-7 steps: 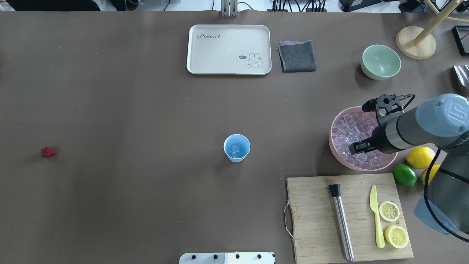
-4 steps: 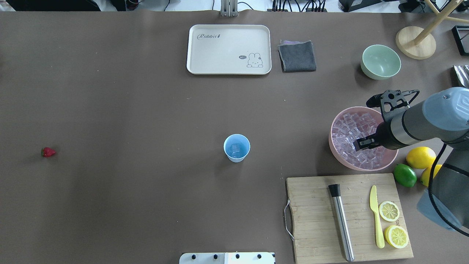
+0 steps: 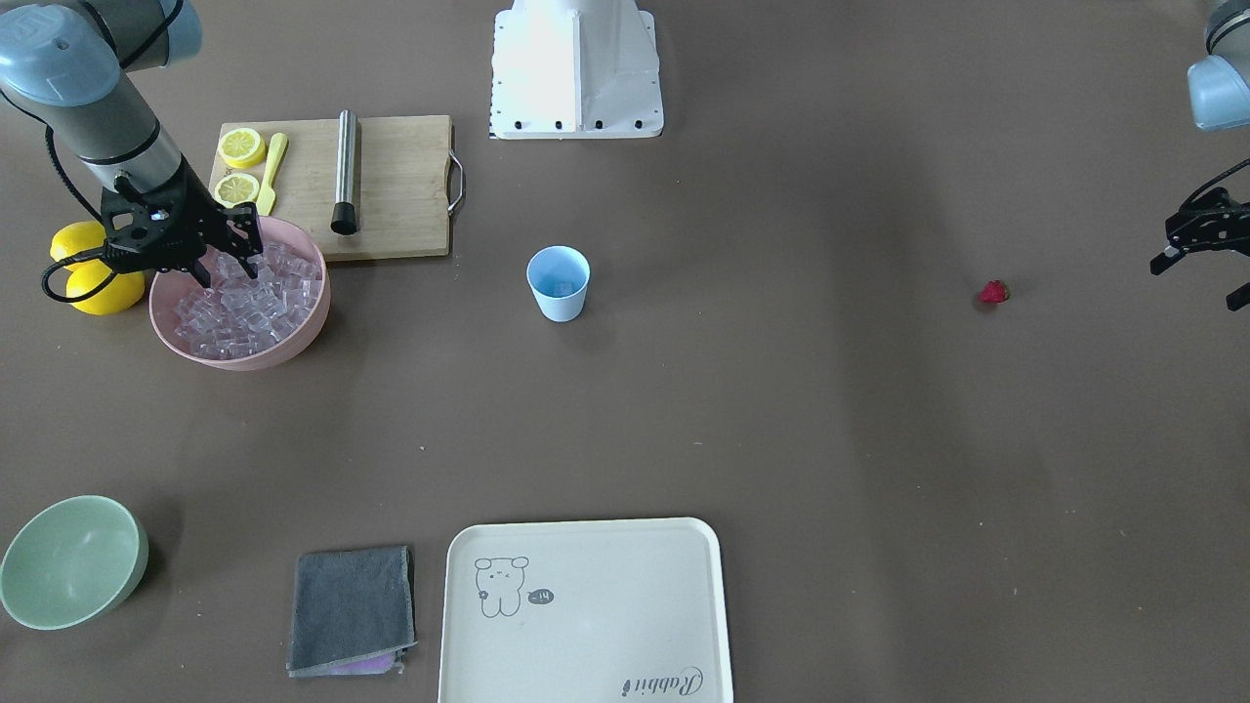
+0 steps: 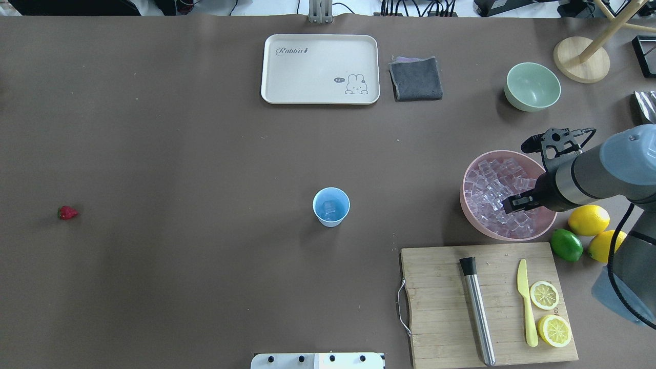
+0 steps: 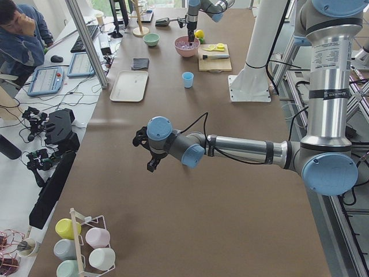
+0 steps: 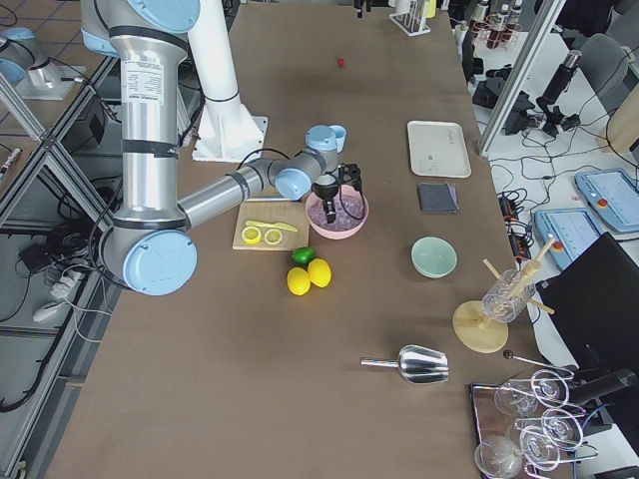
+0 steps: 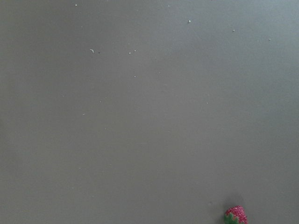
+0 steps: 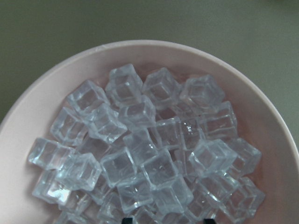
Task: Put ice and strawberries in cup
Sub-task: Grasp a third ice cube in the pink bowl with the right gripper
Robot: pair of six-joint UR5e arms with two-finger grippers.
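Note:
The light-blue cup [image 4: 331,206] stands upright mid-table with one ice cube [image 4: 329,207] inside; it also shows in the front view [image 3: 559,283]. A pink bowl [image 4: 464,192] holds several ice cubes [image 4: 492,179]. My right gripper [image 4: 512,203] is open and just above the cubes, nothing between its fingers; the right wrist view shows the ice [image 8: 154,140] close below. The red strawberry [image 4: 67,212] lies alone at the far left. My left gripper [image 3: 1199,283] hovers open and empty beside the strawberry [image 3: 993,292], which sits at the left wrist view's bottom edge [image 7: 236,215].
A wooden cutting board [image 4: 441,307] with a steel muddler [image 4: 477,310], yellow knife [image 4: 527,302] and lemon halves lies near the bowl. Lemons [image 4: 588,219] and a lime [image 4: 566,244] sit by it. A pale green bowl [image 4: 532,86], grey cloth [image 4: 415,78] and cream tray [image 4: 320,69] stand at the back.
My right gripper has moved rightward across the pink bowl. The cup and strawberry have not moved.

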